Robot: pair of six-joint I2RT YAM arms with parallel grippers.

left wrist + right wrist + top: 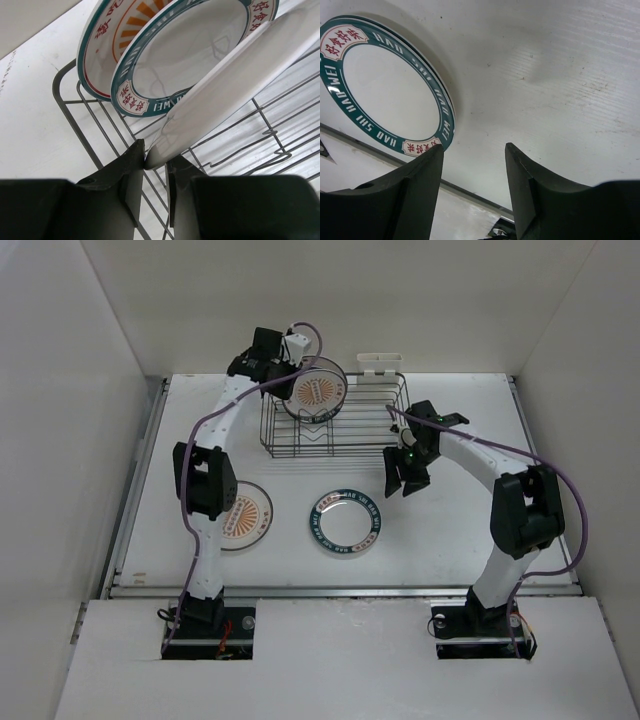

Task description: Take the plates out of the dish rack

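Bright, even, diffuse light fills the top view. The white walls and tabletop [470, 530] come close to washing out, and the only shadows are faint, soft smudges under the arms and the rack [330, 435]. Focus is crisp across that frame.

In the left wrist view the near plate [240, 80] is pale and glossy. The green-rimmed plate [190, 55] behind it mirrors wire lines. The left gripper [156, 161] at the bottom is near-black and slightly soft.

In the right wrist view a soft shadow edges the flat plate [385, 95] at upper left, its lettering sharp. The right gripper [474, 162] is dark, with little detail.
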